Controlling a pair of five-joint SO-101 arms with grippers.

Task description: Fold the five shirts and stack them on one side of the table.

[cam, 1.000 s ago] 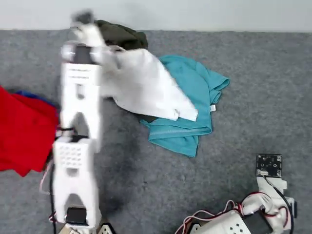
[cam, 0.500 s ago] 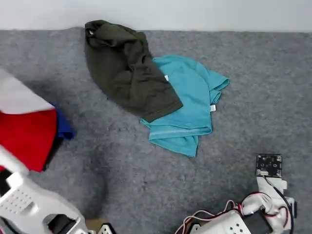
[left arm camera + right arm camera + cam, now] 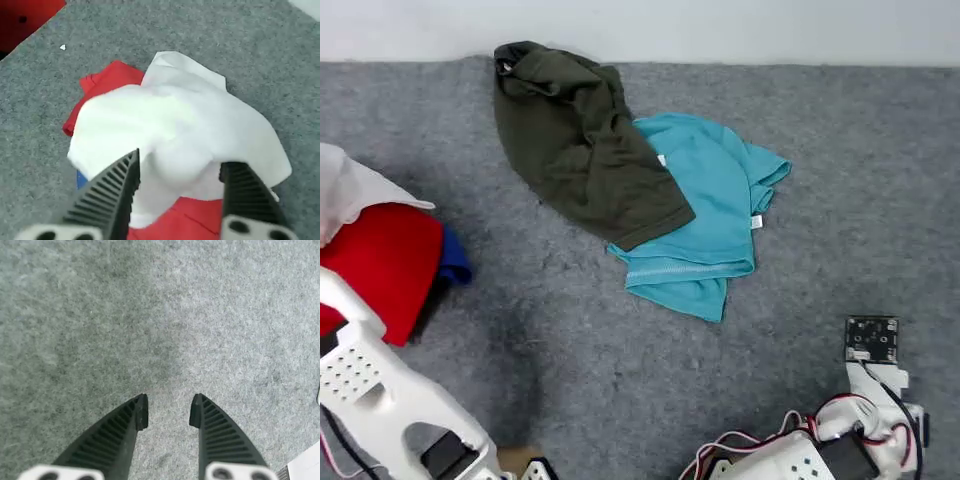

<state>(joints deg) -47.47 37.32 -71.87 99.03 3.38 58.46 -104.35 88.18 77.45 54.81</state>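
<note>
Stacking of white shirt (image 3: 175,120): lies rumpled, not flat, atop red shirt (image 3: 107,80) at the left edge of the table (image 3: 570,350), with blue shirt (image 3: 453,265) peeking out beneath. Found left gripper (image 3: 180,162) just above it, jaws released and partly open, cloth bulging under the gap but not pinched. Found right gripper (image 3: 167,410) likewise parted, over bare table. Judged best: press the bulge flat and square the edges to the red layer before lifting away. Leave olive shirt (image 3: 580,150) and teal shirt (image 3: 705,210), overlapping mid-table, for next.
</note>
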